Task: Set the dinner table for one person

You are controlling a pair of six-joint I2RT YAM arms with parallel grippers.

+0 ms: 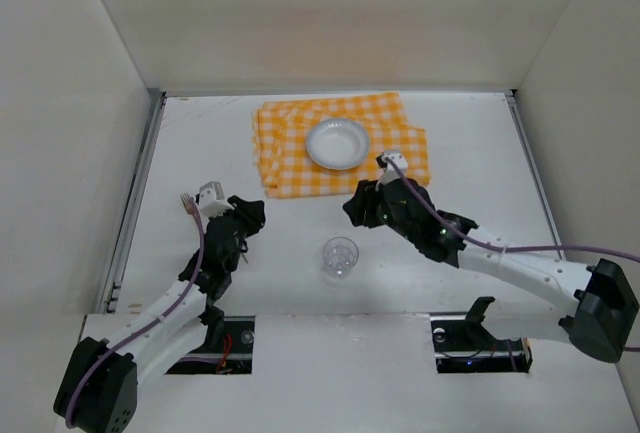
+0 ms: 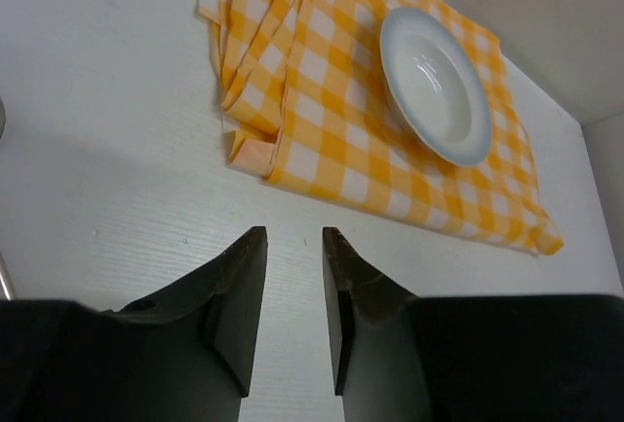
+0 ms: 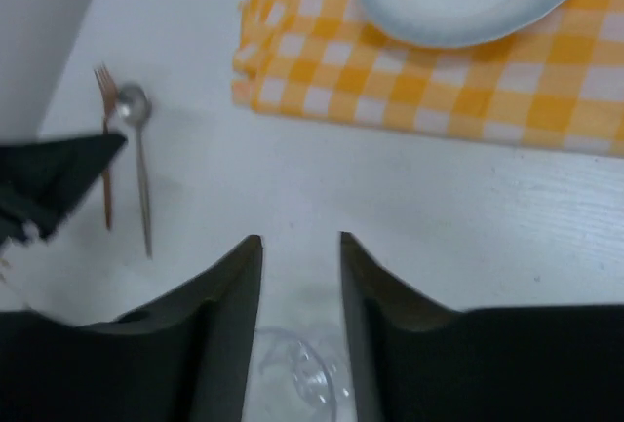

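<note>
We see the fork [image 3: 103,149] and spoon [image 3: 141,173] side by side on the surface [image 1: 470,153], left of the checked cloth [image 1: 290,168] and apart from it. Their long axes run roughly along the cloth's left edge, heads far. The left end effector [image 2: 294,237] is nearer, just beside them, jaws slightly parted, empty. The right end effector [image 3: 300,239], likewise parted and empty, hangs by the cloth's near edge. The glass [image 1: 340,256] stands nearer still. We judge cutlery goes to the left arm.
</note>
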